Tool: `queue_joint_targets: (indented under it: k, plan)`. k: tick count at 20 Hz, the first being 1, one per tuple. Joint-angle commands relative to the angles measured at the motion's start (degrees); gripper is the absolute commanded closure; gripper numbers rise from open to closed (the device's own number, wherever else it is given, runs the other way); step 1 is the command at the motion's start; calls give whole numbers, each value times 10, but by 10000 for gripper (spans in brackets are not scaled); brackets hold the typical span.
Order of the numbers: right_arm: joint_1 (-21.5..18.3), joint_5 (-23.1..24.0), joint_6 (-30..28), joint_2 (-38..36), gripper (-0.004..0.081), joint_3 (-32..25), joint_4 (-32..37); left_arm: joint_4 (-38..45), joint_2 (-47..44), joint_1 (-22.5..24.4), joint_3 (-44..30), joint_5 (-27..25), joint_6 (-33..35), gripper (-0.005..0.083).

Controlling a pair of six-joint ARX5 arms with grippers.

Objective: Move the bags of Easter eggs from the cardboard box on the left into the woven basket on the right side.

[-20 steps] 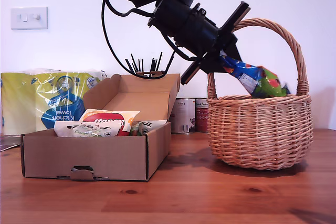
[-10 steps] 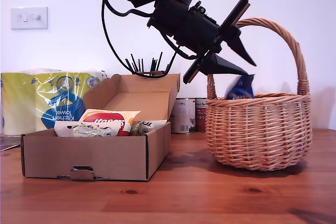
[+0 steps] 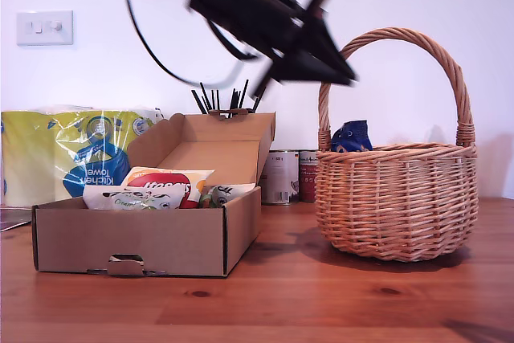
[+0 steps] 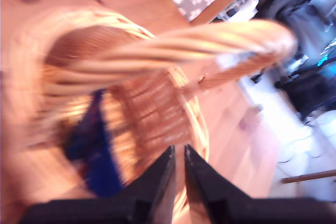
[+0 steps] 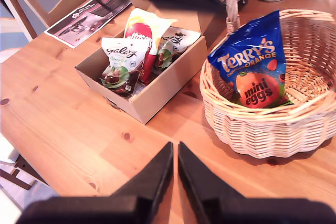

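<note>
Bags (image 5: 137,51) lay three in the box (image 3: 193,238); the blue bag (image 5: 253,64) leaned inside the basket (image 3: 397,202). My first claw (image 4: 178,156), shut and empty above the handle (image 3: 401,38), should swing boxward, opening before descending. My second claw (image 5: 175,153) hung shut over the bench (image 3: 321,303).

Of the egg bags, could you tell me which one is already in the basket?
The dark blue bag with white lettering; it leans inside the basket, while the other bags lie in the cardboard box.
</note>
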Motion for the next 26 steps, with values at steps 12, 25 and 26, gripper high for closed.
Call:
queue_joint_targets:
  k: [12, 25, 26]
  plan:
    - [2, 0, -4, 0, 782, 5, -2, -419, -81, 153, 4, -191, 541, 797]
    - [2, 5, -4, 9, 782, 5, -2, -150, -226, 197, -78, -208, 294, 793]
    - [2, 5, -4, 12, 783, 5, -2, -111, -251, 196, -118, -211, 284, 793]
